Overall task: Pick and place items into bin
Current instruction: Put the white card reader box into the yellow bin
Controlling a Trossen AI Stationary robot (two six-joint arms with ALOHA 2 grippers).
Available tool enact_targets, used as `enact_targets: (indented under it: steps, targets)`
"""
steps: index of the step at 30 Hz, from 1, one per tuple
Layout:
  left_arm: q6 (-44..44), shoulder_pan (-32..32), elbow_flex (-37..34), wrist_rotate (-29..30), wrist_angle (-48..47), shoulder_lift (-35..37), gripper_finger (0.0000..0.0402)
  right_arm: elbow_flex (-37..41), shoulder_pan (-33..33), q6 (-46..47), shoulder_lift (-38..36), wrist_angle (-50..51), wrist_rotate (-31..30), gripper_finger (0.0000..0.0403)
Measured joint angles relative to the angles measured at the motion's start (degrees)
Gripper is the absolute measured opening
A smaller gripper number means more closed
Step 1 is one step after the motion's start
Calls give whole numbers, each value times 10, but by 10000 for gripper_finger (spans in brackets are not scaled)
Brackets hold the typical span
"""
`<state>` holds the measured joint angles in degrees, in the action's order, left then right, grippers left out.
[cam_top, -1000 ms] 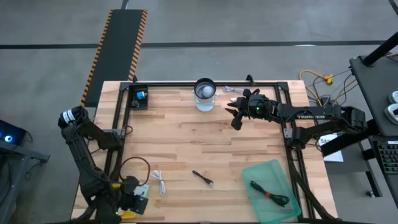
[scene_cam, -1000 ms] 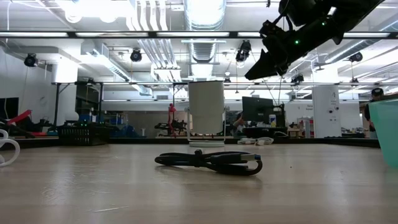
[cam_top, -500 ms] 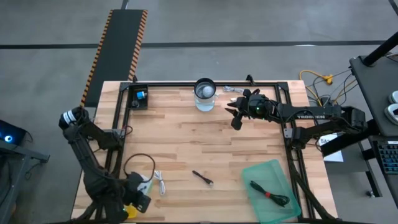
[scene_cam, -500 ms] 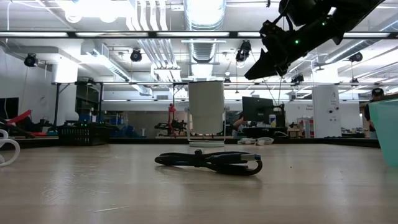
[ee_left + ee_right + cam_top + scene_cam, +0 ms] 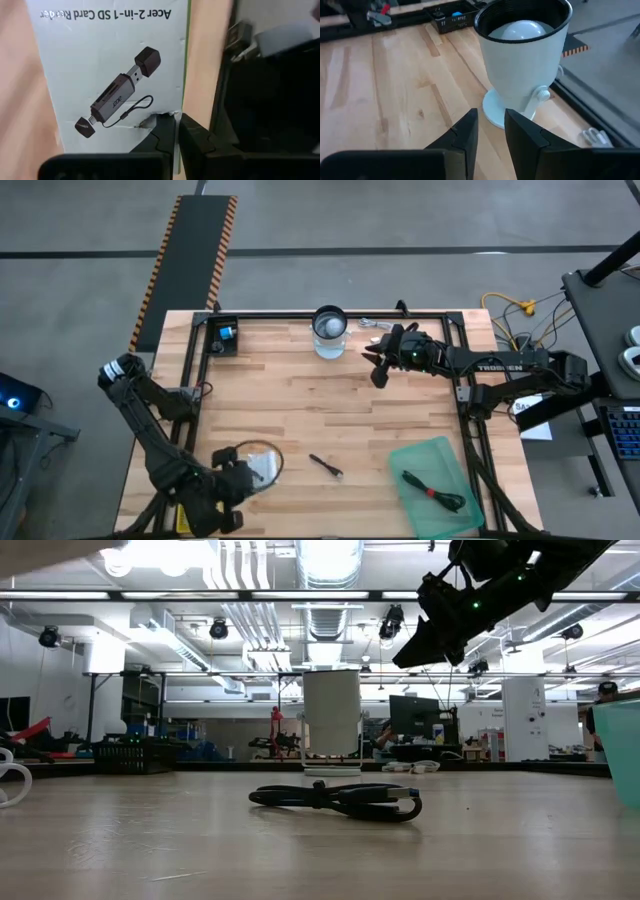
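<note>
Your left arm has swung along the near edge of the table [image 5: 330,405] toward its middle over the last second, while your right arm has stayed put. The left gripper [image 5: 176,131] is pinched fully closed on the edge of a white card-reader packet [image 5: 112,75]; from above, the left gripper [image 5: 240,478] sits high over the front left of the table, with a black cable loop [image 5: 252,465] around it. Just beyond lies the small bundled black USB cable [image 5: 326,466], and further right the green bin [image 5: 410,492] with the black cable with a red band around its middle in it. Your right gripper [image 5: 378,370] hovers beside the white jar [image 5: 329,329] at the far edge, fingers [image 5: 465,132] a narrow gap apart, holding nothing.
</note>
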<state>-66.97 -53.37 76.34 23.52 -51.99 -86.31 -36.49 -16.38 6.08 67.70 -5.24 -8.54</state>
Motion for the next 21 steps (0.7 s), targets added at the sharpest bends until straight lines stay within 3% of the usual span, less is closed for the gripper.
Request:
enact_targets:
  steps: [5,7,11,13,15,21]
  targets:
    - [168,0,-1,72,55,3,0,6,8,11,0,-77,31,84]
    - [201,3,-1,87,62,3,0,11,18,-44,0,-138,103,84]
    - [209,14,-4,99,56,4,0,15,50,-179,0,-231,306,84]
    - [198,20,-5,100,42,7,0,14,75,-276,-1,-242,359,84]
    - [163,31,-4,98,24,11,0,13,108,-377,0,-240,355,84]
    - [97,80,-7,66,4,27,0,9,210,-565,19,-256,237,101]
